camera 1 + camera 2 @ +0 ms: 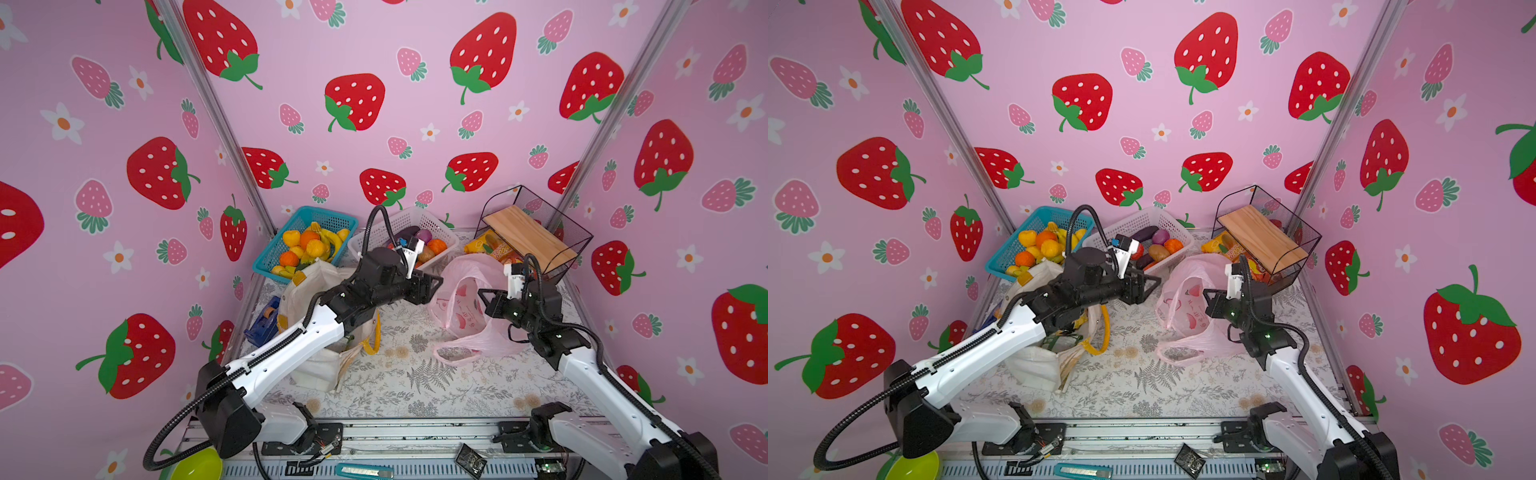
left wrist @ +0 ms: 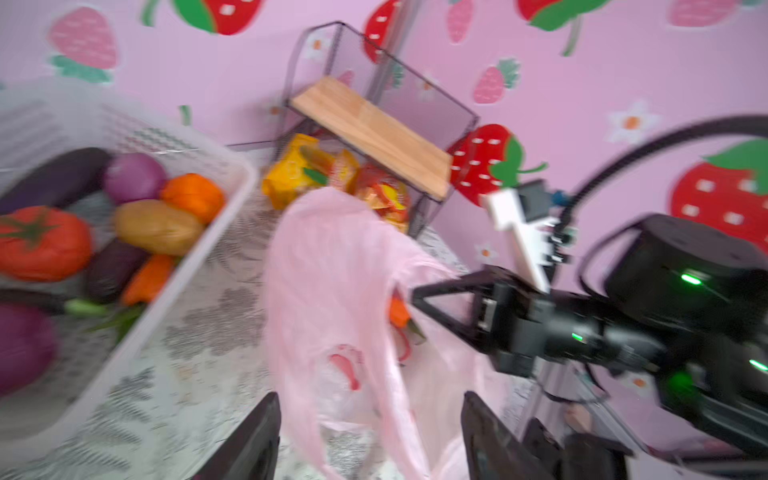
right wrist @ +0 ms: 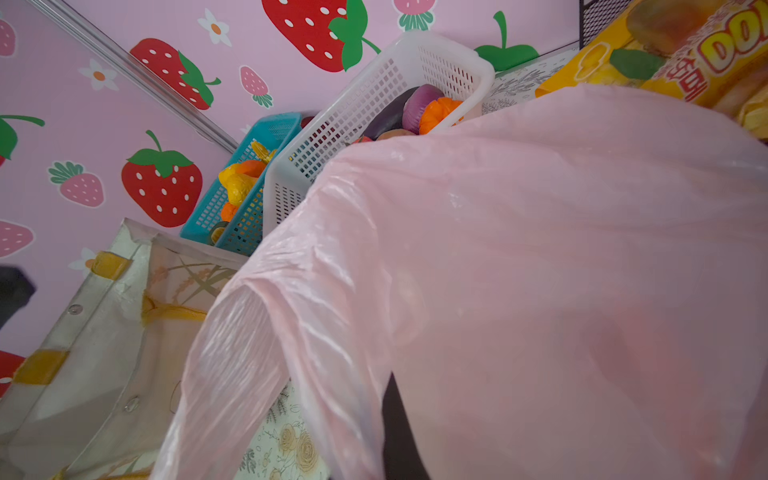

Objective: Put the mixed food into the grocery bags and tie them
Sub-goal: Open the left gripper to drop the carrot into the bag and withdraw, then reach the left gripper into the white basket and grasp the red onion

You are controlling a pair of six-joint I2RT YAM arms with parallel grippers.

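Film of the pink bag [image 1: 459,305], slumped mid-table beside the white basket [image 1: 411,216], looks limp and slippery, best gathered at its rim, where the right gripper [image 1: 482,296] pinches it; left gripper [image 1: 437,282] gapes open.

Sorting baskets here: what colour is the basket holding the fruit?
The basket is blue, clearest in a top view.

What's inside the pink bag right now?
Through the mouth of the pink bag, the left wrist view shows one orange vegetable with a green end. The rest is covered by the bag's own film, so anything else is hidden.
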